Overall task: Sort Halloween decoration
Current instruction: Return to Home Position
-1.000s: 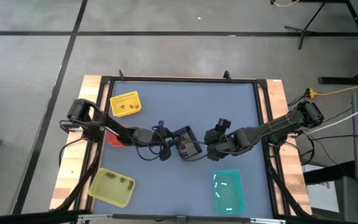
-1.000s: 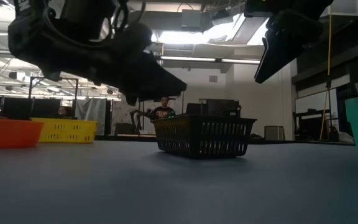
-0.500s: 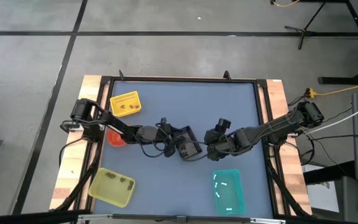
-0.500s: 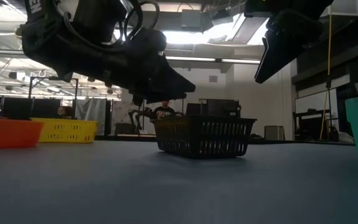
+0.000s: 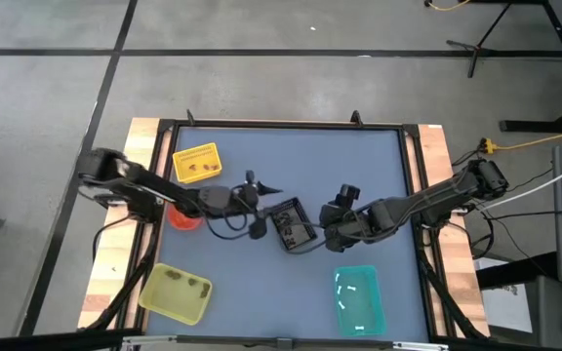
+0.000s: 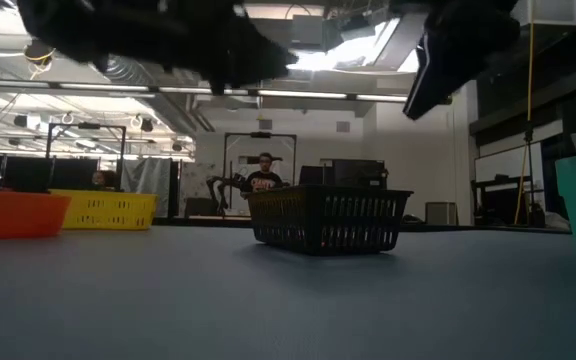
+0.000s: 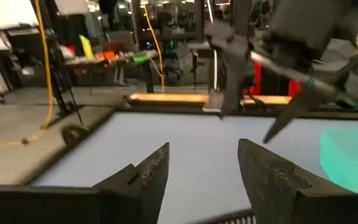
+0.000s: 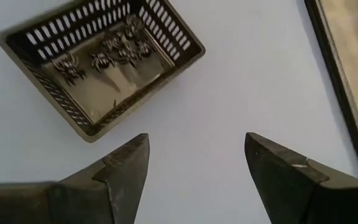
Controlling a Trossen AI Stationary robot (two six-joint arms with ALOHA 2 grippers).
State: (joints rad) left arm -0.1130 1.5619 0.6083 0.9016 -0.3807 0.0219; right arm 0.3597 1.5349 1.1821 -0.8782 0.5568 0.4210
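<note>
The black mesh tray [image 5: 292, 225] sits mid-table, and several dark spider-shaped pieces of Halloween decoration [image 8: 101, 57] lie on its floor. My left gripper [image 5: 269, 186] hovers open, high above the table, just left of and beyond the tray. In its wrist view [image 7: 204, 165] nothing is between the fingers. My right gripper [image 5: 328, 222] hangs open to the right of the tray, tilted down at the table [image 8: 197, 162], also with nothing between its fingers. White pieces [image 5: 354, 291] lie in the teal container [image 5: 359, 298].
A yellow container [image 5: 196, 163] holding small dark bits stands far left, with an orange container [image 5: 183, 216] under my left arm. A yellow-green container [image 5: 176, 291] is near left. A raised black frame [image 5: 286, 125] rims the table. People show in the room behind [image 6: 263, 172].
My left gripper has risen from low beside the black tray to high above the table, and it has rolled a little. The tray and my right arm have kept still.
</note>
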